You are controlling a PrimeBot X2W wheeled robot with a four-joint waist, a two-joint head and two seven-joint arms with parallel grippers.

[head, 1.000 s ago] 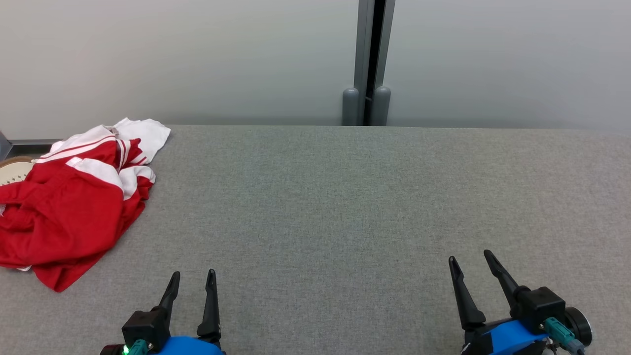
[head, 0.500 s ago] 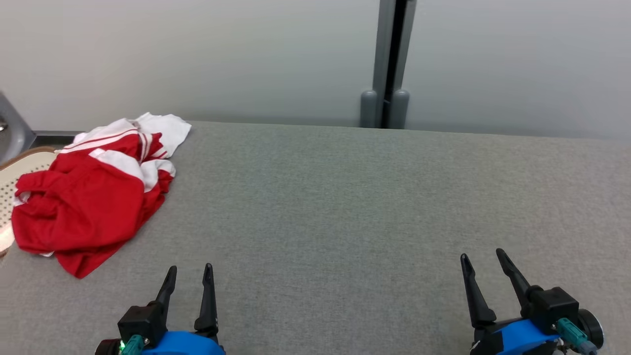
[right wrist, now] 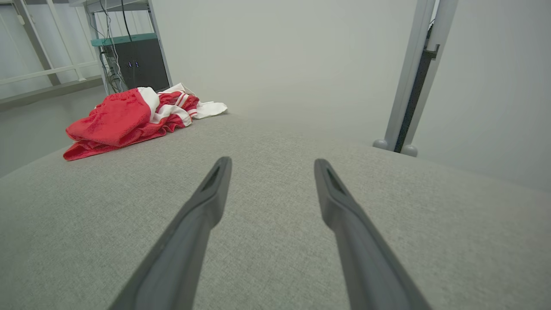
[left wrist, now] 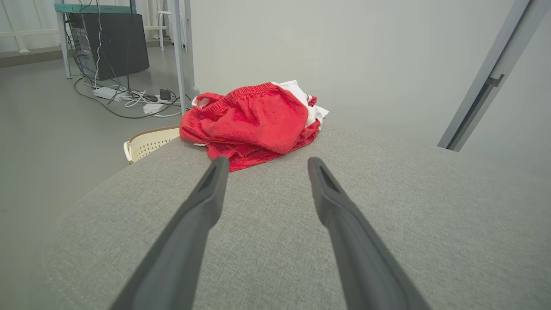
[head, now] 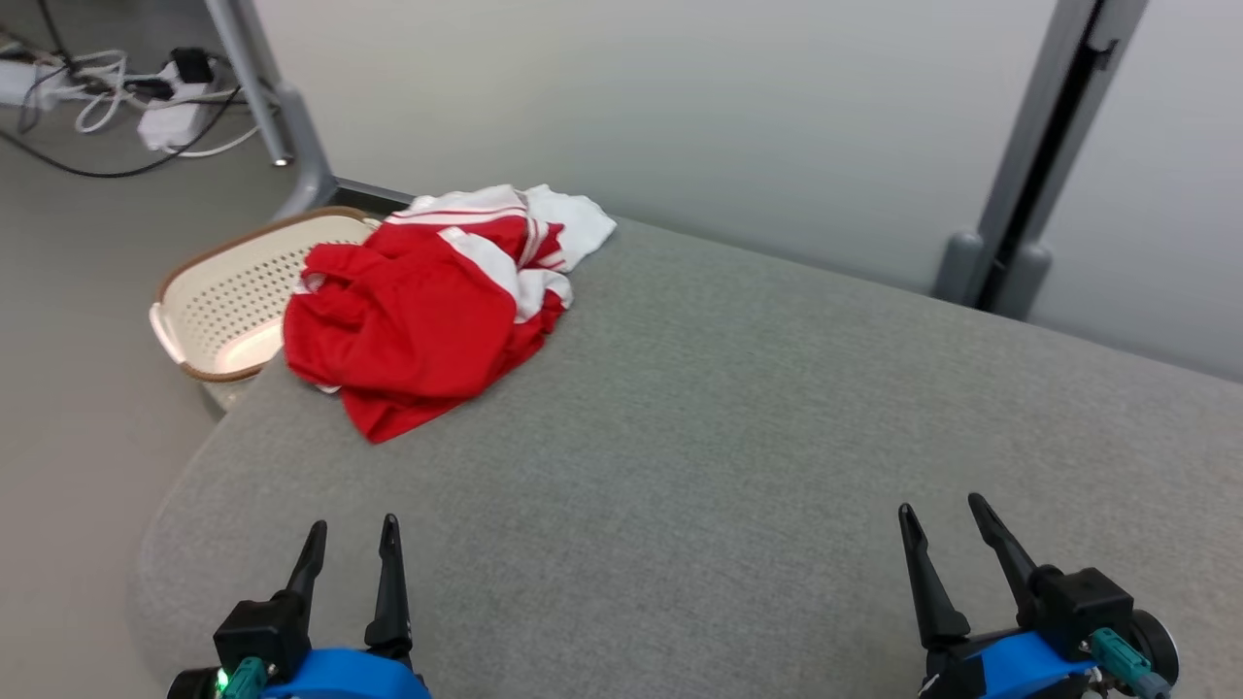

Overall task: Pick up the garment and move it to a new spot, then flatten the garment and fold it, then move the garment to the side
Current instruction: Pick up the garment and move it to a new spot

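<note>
Crumpled red-and-white jersey garment [head: 427,320] lies bunched on the far left corner of the grey fabric-covered table [head: 728,437], well ahead of the jaws and off to the left gripper's side, one edge just beside the cream perforated plastic basket [head: 223,291] that stands past the table corner. In the left wrist view the garment [left wrist: 249,120] sits almost straight ahead, beyond the fingertips, with a clear strip of grey cloth between. In the right wrist view it [right wrist: 116,120] is far off to the left.

Progress: nothing done yet, by the look of it. The garment is unheld, unflattened and unfolded. Pickup, relocate, flatten, fold and the move aside are all left.

Left gripper [head: 354,524]: low over the near table edge, fingers pointing forward, jaws spread, holding nothing. Right gripper [head: 940,505]: same pose near the front right, jaws spread and empty, fingers angled slightly left, well apart from the garment. Tangled cables [head: 146,97] lie on the floor far beyond.
</note>
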